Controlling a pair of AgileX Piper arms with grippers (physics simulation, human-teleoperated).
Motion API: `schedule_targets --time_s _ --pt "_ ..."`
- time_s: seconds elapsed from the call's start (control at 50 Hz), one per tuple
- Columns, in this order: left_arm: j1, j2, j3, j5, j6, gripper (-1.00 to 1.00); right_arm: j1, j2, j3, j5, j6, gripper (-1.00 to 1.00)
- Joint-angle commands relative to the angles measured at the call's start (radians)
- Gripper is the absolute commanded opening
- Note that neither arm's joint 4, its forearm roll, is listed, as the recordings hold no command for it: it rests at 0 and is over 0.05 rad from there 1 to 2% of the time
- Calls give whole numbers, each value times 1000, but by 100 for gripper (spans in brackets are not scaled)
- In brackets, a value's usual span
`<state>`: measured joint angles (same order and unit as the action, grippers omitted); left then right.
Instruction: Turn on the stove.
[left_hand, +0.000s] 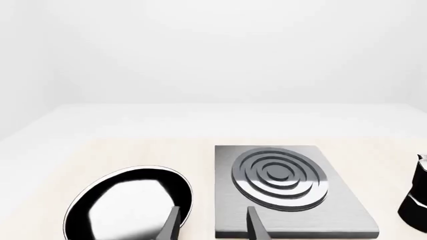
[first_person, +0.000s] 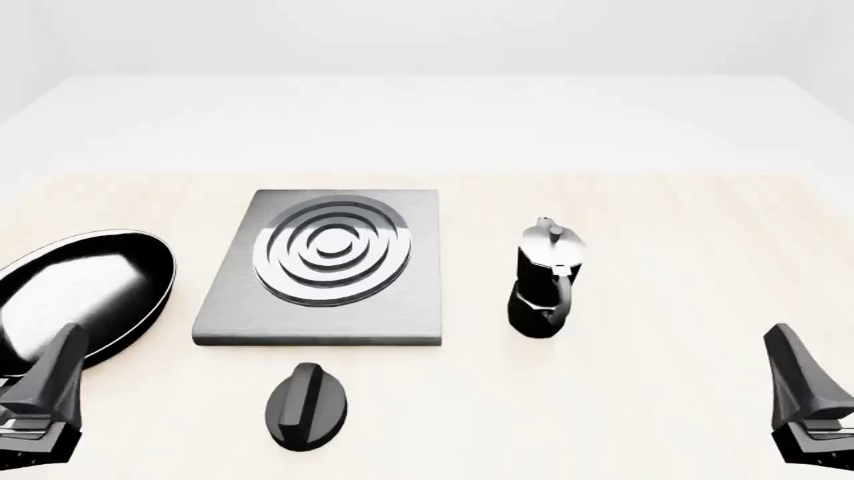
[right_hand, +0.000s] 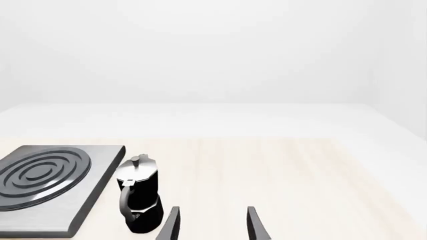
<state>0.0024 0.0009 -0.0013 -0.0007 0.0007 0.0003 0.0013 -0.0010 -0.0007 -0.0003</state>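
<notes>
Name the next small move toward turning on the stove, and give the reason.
Probably bring the left gripper forward and inward over the knob. The knob lies untouched in front of the stove, nearer the left arm; both sets of jaws stand open and empty.

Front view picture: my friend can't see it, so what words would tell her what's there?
A flat grey metal stove slab with a ringed round burner lies on a pale wooden table, its black oval knob in front. A glossy black frying pan sits left, a black-and-silver moka pot right. The left gripper and right gripper hold nothing.
</notes>
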Motion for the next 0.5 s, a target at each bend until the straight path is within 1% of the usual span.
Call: schedule_targets --time_s 0.02,0.04,0.06,0.12,0.24,0.28,0.3,0.32,0.34,0.36,0.38,0.4,0.42,0.46,0.48,0.5 --pt "12 2 -8 0 3 100 1 2 -3 -4 -5 100" --pt "16 1 -12 5 -1 100 2 3 -3 -4 -5 100" --pt "23 62 -26 -1 5 100 1 1 -3 -7 -9 100" --pt "39 95 -67 9 -5 100 1 1 -3 -8 -12 100" --pt "21 176 -134 14 5 100 3 1 -4 -9 -14 100" --pt "16 215 -167 15 24 100 2 0 -2 -11 -14 100" --pt "15 232 -173 9 40 100 2 0 -3 -10 -13 100" --pt "15 232 -173 9 40 100 2 0 -3 -10 -13 100" --pt "13 272 -187 -6 48 100 4 0 -4 -11 -14 100" --pt "13 274 -187 -8 48 100 4 0 -4 -11 -14 100" --pt "10 304 -189 -19 65 100 3 0 -4 -11 -15 100" --pt "-4 321 -196 -22 75 100 4 0 -3 -11 -15 100" --pt "-48 438 -260 -12 93 100 4 0 -3 -10 -17 100" --pt "-72 474 -270 -10 97 100 5 0 -3 -11 -21 100" --pt "-81 481 -282 1 76 100 6 1 -3 -11 -24 100" --pt "-81 481 -282 1 76 100 6 1 -3 -11 -24 100"
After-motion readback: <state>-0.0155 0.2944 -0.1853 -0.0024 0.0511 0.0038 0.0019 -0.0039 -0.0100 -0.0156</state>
